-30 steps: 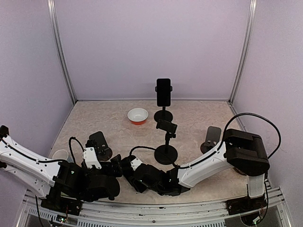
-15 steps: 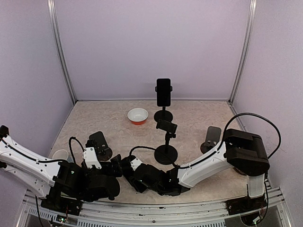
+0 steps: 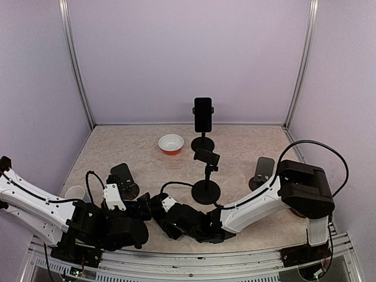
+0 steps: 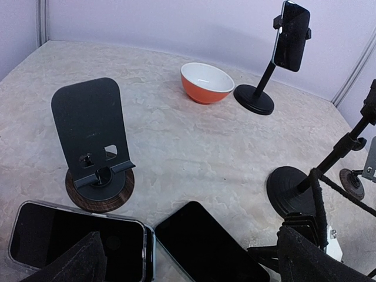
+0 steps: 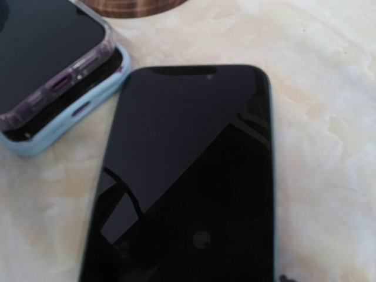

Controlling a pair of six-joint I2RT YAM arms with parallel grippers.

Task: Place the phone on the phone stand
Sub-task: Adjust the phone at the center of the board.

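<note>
A bare black phone point(image 4: 205, 247) lies flat on the table, seen between the wide-apart fingers point(image 4: 76, 264) of my open left gripper point(image 4: 194, 267), which is well above the table. It fills the right wrist view as the black phone point(image 5: 188, 176), very close below that camera. Beside it lies a phone in a clear case point(image 4: 76, 241) stacked on a light blue one point(image 5: 35, 141). The flat black phone stand point(image 4: 91, 135) on a round wooden base stands empty just beyond them. My right gripper point(image 3: 157, 207) is low over the phone. Its fingers do not show, so its state is unclear.
An orange bowl point(image 4: 205, 82) sits at the back. To the right of it a pole stand holds an upright phone point(image 4: 292, 35). A second pole stand has its base point(image 4: 294, 191) close to the right. Another flat stand point(image 3: 264, 167) is at the right, and a white cup point(image 3: 75, 192) at the left.
</note>
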